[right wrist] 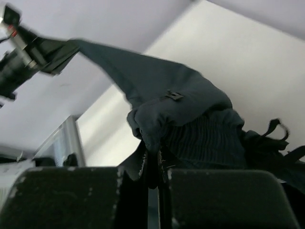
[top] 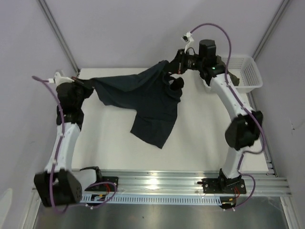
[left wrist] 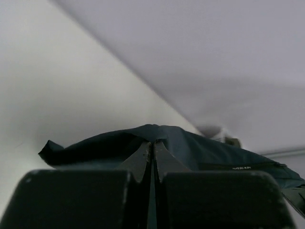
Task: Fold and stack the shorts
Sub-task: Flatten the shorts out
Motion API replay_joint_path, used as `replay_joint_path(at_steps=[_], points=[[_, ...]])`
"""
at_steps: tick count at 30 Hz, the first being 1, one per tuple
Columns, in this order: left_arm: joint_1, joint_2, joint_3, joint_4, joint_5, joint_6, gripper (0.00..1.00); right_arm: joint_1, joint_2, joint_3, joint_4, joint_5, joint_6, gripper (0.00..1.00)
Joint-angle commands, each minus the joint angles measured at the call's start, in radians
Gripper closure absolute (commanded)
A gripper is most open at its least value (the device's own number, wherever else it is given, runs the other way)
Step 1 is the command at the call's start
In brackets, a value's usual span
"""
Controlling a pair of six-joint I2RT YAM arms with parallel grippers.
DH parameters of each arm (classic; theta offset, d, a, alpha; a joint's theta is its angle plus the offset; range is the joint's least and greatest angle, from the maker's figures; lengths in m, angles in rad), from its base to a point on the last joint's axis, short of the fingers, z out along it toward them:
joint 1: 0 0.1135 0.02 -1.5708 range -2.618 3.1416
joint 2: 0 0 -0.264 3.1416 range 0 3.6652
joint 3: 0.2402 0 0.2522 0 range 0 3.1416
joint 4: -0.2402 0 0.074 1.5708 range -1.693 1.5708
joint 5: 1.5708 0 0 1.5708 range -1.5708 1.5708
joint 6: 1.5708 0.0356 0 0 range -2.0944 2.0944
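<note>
In the top view, the shorts (top: pixel 147 100) hang stretched between the two arms over the far half of the white tabletop (top: pixel 200 143). The left gripper (top: pixel 88 87) at the far left is clamped on one end of the upper edge, and the right gripper (top: pixel 177 64) at the far right is clamped on the other. That edge runs as a fairly taut line, while a wide leg drapes toward the near side and appears to reach the tabletop. This hold looks meant to spread the garment out so it can be laid flat for a fold. A white slatted plastic basket (top: pixel 245 71) sits in the far right corner, behind the right arm. In the left wrist view, the black fingers (left wrist: pixel 140 160) are pressed together on a thin pinch of dark teal cloth. The cloth rises from them in a soft, matte ridge, with a small strip of white print (left wrist: pixel 241 167) to the right. In the right wrist view, the fingers (right wrist: pixel 138 167) are shut on a bunched wad of fabric. The gathered ribbed waistband (right wrist: pixel 205 138) bulges above them, and thin black drawstring cords (right wrist: pixel 276 129) loop loosely at the right. A smooth panel of cloth stretches off toward the other arm.
</note>
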Motion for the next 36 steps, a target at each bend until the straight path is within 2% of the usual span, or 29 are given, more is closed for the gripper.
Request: replay_joint_path(at_steps=[1,3,7,9,13,15,18,21,24,25,26,30,32,34,36], points=[[-0.025,-0.278,0.083,-0.082,0.006,0.068,1.00,0.116,-0.342,-0.046,-0.049,-0.059,-0.175,1.00],[-0.082,-0.454,0.097,-0.133,-0.065,0.123,1.00,0.166,-0.508,-0.115,-0.075,-0.035,-0.214,1.00],[-0.111,-0.673,0.080,-0.130,-0.071,0.155,1.00,0.270,-0.773,-0.256,-0.036,-0.024,-0.254,1.00],[-0.111,-0.723,0.072,-0.111,-0.048,0.151,1.00,0.304,-0.900,-0.332,0.013,-0.010,-0.229,1.00],[-0.113,-0.756,0.066,-0.107,-0.020,0.120,1.00,0.324,-0.947,-0.318,0.008,0.040,-0.194,1.00],[-0.111,-0.688,0.078,-0.130,-0.014,0.103,1.00,0.310,-0.874,-0.272,-0.070,0.099,-0.195,1.00],[-0.113,-0.555,0.081,-0.133,-0.003,0.086,1.00,0.232,-0.777,-0.222,-0.069,0.067,-0.119,1.00],[-0.111,-0.434,0.083,-0.157,-0.040,0.092,1.00,0.152,-0.658,-0.254,-0.004,0.004,-0.050,1.00],[-0.111,-0.342,0.036,-0.165,-0.070,0.098,1.00,0.137,-0.550,-0.351,0.027,-0.018,-0.019,1.00],[-0.111,-0.320,0.019,-0.132,-0.075,0.102,1.00,0.131,-0.516,-0.394,0.058,-0.012,-0.011,1.00],[-0.113,-0.300,-0.024,-0.105,-0.077,0.099,1.00,0.124,-0.502,-0.507,0.096,-0.018,0.001,1.00],[-0.111,-0.170,-0.195,0.085,-0.093,0.076,1.00,0.086,-0.385,-0.739,0.422,-0.039,0.079,1.00],[-0.111,-0.046,-0.255,0.140,-0.120,0.054,1.00,0.060,-0.300,-0.746,0.477,-0.044,0.108,1.00],[-0.107,0.087,-0.241,0.137,-0.185,0.031,1.00,0.046,-0.156,-0.677,0.504,-0.047,0.113,1.00],[-0.096,0.155,-0.232,0.139,-0.190,0.008,1.00,0.040,-0.023,-0.605,0.529,-0.058,0.128,1.00]])
